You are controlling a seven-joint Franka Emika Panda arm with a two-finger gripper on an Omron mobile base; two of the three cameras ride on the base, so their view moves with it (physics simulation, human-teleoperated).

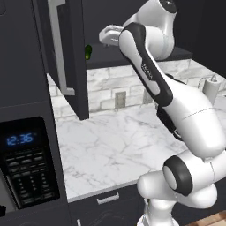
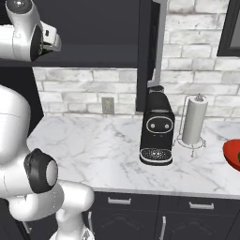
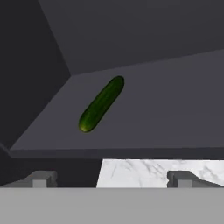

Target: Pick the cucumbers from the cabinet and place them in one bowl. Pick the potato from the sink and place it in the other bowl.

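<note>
One dark green cucumber [image 3: 101, 104] lies slanted on the dark inner shelf [image 3: 166, 109] of the open cabinet [image 1: 66, 53]; its tip peeks past the door edge as a green cucumber [image 1: 88, 52]. My gripper [image 3: 111, 179] is open, fingertips [image 3: 41, 179] wide apart, just outside the shelf's front edge and short of the cucumber, holding nothing. From the left base the gripper [image 1: 105, 36] hangs at shelf height, right of the door. The red bowl [image 2: 232, 152] is cut by the right edge of the counter view. The sink, potato and pale blue bowl are out of view.
A black coffee machine [image 2: 157, 126] and a paper towel roll [image 2: 193, 119] stand on the marble counter [image 2: 93, 150]. The black microwave [image 1: 26, 163] with blue digits sits low on the left. The open cabinet door [image 2: 145, 51] hangs above the coffee machine.
</note>
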